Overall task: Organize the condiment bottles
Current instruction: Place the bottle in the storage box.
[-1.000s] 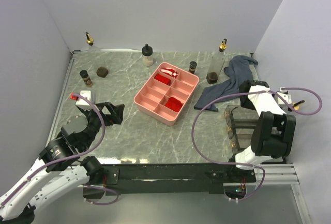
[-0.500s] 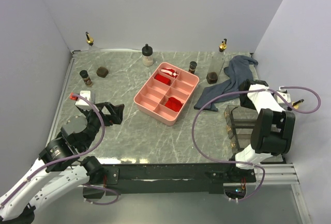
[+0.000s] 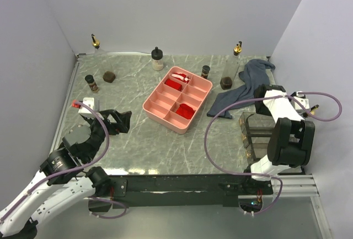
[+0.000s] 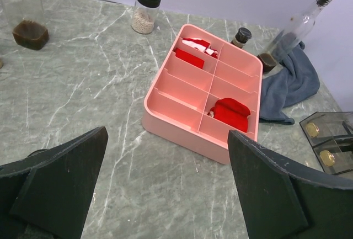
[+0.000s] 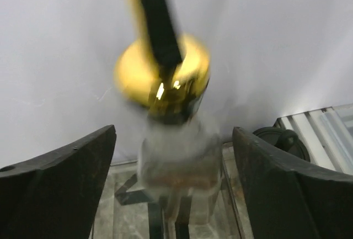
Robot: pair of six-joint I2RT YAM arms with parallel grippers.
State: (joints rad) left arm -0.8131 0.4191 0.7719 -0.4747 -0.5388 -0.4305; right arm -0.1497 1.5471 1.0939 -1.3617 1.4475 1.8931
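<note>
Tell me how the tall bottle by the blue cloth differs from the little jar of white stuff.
The tall bottle has a gold spout; the little jar has a black cap. The tall bottle holds some dark liquid; the little jar, pale grains. Both are clear and upright.

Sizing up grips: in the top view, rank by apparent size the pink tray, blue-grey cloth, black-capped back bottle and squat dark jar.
1. pink tray
2. blue-grey cloth, close behind, bunched up
3. black-capped bottle
4. squat dark jar
</note>
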